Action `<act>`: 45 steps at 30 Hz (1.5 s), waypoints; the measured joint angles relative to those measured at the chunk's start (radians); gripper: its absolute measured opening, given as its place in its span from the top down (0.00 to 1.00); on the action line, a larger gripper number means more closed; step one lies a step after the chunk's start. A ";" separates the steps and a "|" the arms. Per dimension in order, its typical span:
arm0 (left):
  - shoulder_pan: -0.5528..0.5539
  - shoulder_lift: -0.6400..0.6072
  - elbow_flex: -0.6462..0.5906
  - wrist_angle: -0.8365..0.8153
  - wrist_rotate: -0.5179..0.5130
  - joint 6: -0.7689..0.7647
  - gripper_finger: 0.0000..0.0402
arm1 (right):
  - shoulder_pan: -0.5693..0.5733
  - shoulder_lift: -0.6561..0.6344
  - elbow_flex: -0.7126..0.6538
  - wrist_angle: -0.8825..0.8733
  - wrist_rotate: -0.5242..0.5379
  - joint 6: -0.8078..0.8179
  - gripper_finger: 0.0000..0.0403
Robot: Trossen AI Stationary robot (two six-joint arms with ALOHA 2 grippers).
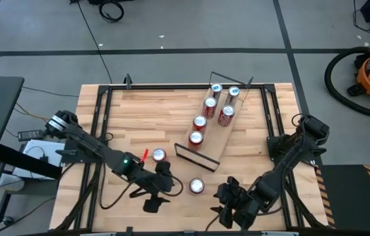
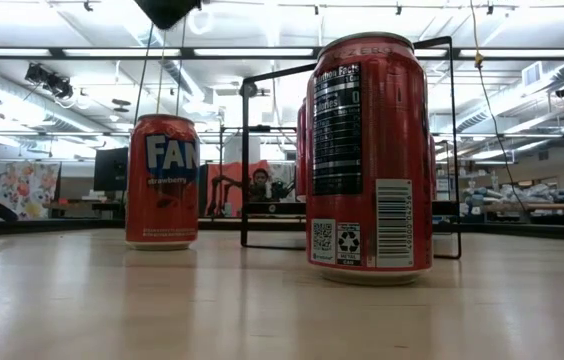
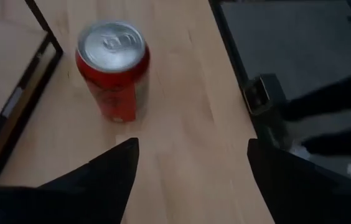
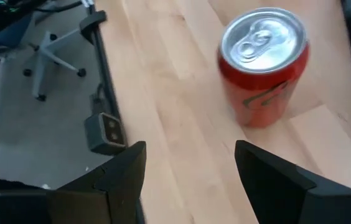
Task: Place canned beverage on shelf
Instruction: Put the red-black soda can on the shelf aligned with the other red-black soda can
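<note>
Light-wood counter (image 1: 145, 111) with black frame. Long light-wood shelf board (image 1: 212, 139) with thin black wire frame lies diagonally at centre-right; six red cans with silver tops stand on it in two rows.

Two red canned beverages stand upright on the bare counter, off the shelf: one (image 1: 159, 155) just beside the shelf's near dark end, one (image 1: 197, 186) nearer the front edge, between the two arms.

Left end effector (image 1: 161, 187) low at front centre, beside that front can (image 3: 113, 68); fingers spread apart, holding nothing.

Right end effector (image 1: 227, 194) at front right, the same can (image 4: 262, 62) ahead of it; fingers (image 4: 116, 171) apart in the wrist view, nothing between them.
</note>
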 joint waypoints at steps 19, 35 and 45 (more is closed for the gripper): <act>0.072 0.172 -0.027 0.255 -0.101 -0.081 0.23 | -0.060 0.123 -0.050 0.212 -0.014 -0.055 0.37; 0.073 0.236 -0.027 0.359 -0.112 -0.138 0.23 | -0.099 0.149 -0.051 0.171 -0.010 -0.073 0.37; 0.040 0.236 -0.027 0.390 -0.108 -0.186 0.23 | -0.105 0.149 -0.051 0.066 -0.008 -0.076 0.37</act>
